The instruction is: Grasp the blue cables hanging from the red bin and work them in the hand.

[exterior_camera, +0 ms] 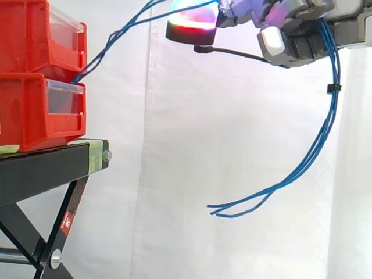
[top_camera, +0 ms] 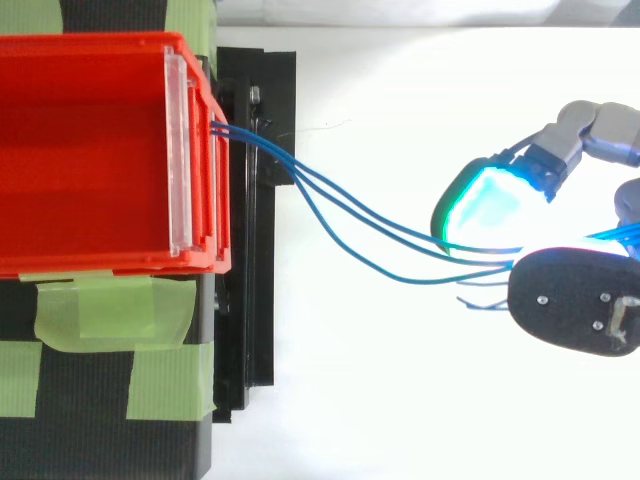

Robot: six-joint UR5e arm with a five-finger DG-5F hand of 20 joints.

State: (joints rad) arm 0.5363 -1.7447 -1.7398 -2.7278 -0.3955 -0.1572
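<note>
Blue cables (exterior_camera: pixel 335 75) from red bins (exterior_camera: pixel 29 110) at left, rising to hand (exterior_camera: pixel 290 38) upper right, fingers seemingly curled round them, loose ends dangling lower centre.

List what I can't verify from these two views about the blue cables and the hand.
- Side view: the top edge cuts the hand, and its fingers cover how the blue cables run through the grip.
- Top view: the palm lies past the right edge; a dark fingertip covers the cables there.
- Both views: the cables' anchor at the red bin, hidden by its front wall.
</note>
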